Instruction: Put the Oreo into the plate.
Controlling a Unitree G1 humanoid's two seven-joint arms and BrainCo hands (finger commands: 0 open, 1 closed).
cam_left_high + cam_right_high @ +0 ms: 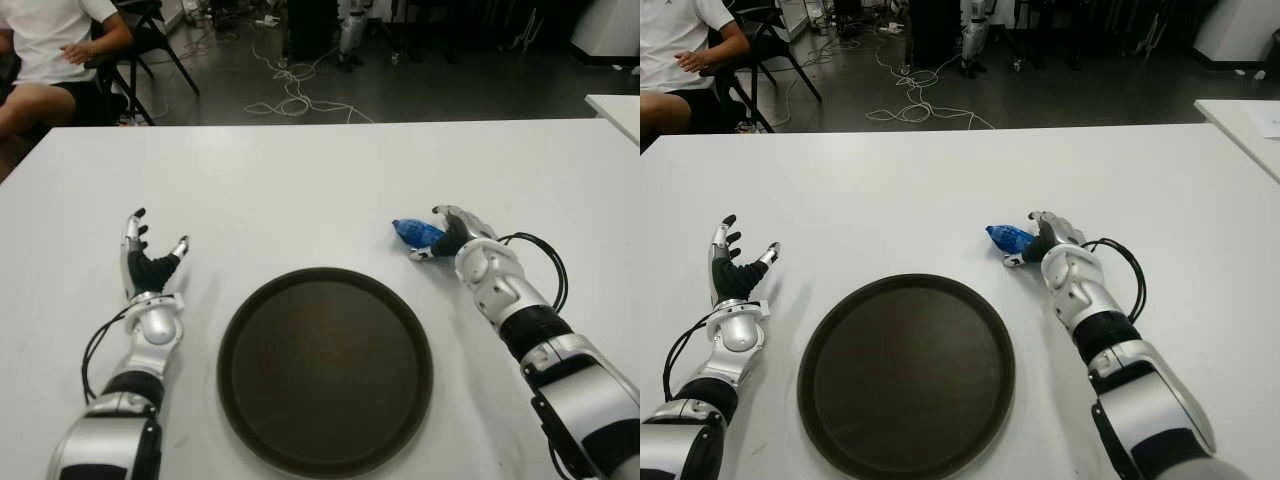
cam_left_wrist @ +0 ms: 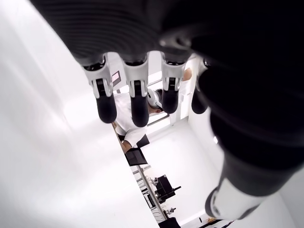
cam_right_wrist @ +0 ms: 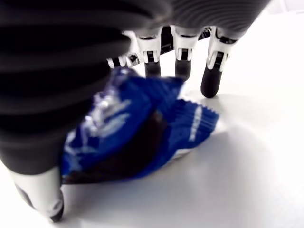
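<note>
Nearest us lies the plate [image 1: 325, 372], a dark round tray flat on the white table [image 1: 300, 180], between the two forearms. Beyond its far right edge we see the right hand [image 1: 452, 238] at the Oreo [image 1: 417, 233], a blue packet lying on the table, outside the plate and near its rim. In the right wrist view the fingers [image 3: 211, 80] curl over the packet's far side with their tips at the table, and the thumb [image 3: 40, 190] stands at its near side; we cannot tell whether the packet is firmly gripped. The left hand [image 1: 147, 262] shows left of the plate, palm turned inward, its fingers [image 2: 105, 99] spread and holding nothing. At the far left corner a seated person [image 1: 45, 60] is partly visible; cables [image 1: 290, 90] lie on the floor beyond the table.
</note>
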